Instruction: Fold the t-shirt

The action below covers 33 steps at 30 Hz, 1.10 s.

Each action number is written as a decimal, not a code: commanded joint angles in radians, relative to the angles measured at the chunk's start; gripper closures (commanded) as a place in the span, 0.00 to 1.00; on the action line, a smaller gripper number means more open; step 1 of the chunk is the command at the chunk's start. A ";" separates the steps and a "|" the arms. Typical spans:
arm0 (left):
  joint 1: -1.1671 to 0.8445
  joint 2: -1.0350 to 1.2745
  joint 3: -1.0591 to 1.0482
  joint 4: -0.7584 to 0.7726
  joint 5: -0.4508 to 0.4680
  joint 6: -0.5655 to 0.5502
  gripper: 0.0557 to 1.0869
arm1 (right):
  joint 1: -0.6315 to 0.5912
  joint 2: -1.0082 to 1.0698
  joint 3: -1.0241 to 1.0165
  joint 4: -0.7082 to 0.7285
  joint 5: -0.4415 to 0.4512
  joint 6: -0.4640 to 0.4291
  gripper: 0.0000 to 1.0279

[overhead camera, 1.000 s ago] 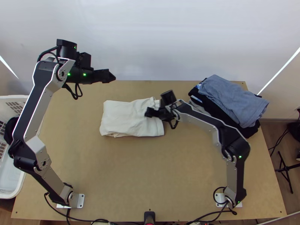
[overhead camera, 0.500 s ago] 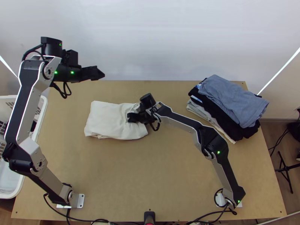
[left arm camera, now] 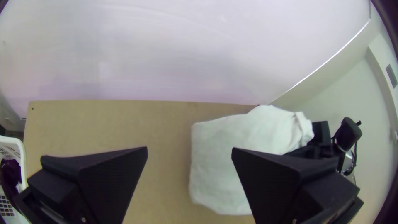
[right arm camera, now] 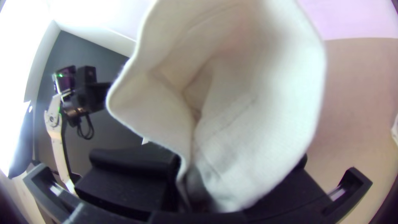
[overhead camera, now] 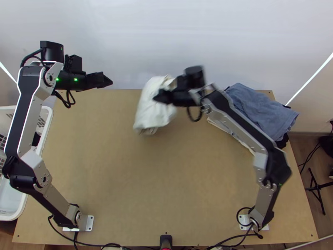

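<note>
The off-white t-shirt (overhead camera: 152, 110) is folded into a compact bundle, and I have it raised at one end over the far middle of the table (overhead camera: 166, 183); I cannot tell whether its lower end touches the wood. My right gripper (overhead camera: 157, 98) has its jaws clamped on the edge of the bundle, and from my right wrist I see the cloth bulge up in front of me, a deep crease running down to where I pinch it. My left gripper (overhead camera: 110, 82) is well apart from the shirt, near the table's far left corner, its jaws spread wide with nothing between them. To the right of the shirt lies a pile of clothes (overhead camera: 260, 110), grey-blue cloth on top. Beside the table's left edge stands a white basket (overhead camera: 48, 125) with dark cloth (left arm camera: 10, 174) inside.
</note>
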 commanded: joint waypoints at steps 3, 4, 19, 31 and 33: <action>-0.009 0.013 0.001 0.009 0.014 -0.008 0.04 | -0.203 -0.197 0.030 -0.101 -0.013 -0.045 0.97; -0.009 0.012 0.001 0.011 0.014 -0.008 0.04 | -0.236 -0.211 0.029 -0.107 -0.021 -0.062 0.97; -0.011 -0.002 0.026 0.011 0.014 -0.006 0.04 | -0.744 -0.254 0.029 -0.138 -0.106 -0.137 0.97; -0.034 0.019 0.060 0.011 0.014 -0.029 0.04 | -0.808 -0.273 -0.028 -0.190 -0.131 -0.157 0.97; -0.040 0.022 0.060 0.017 0.014 -0.032 0.04 | -0.808 -0.285 -0.063 -0.192 -0.131 -0.164 0.97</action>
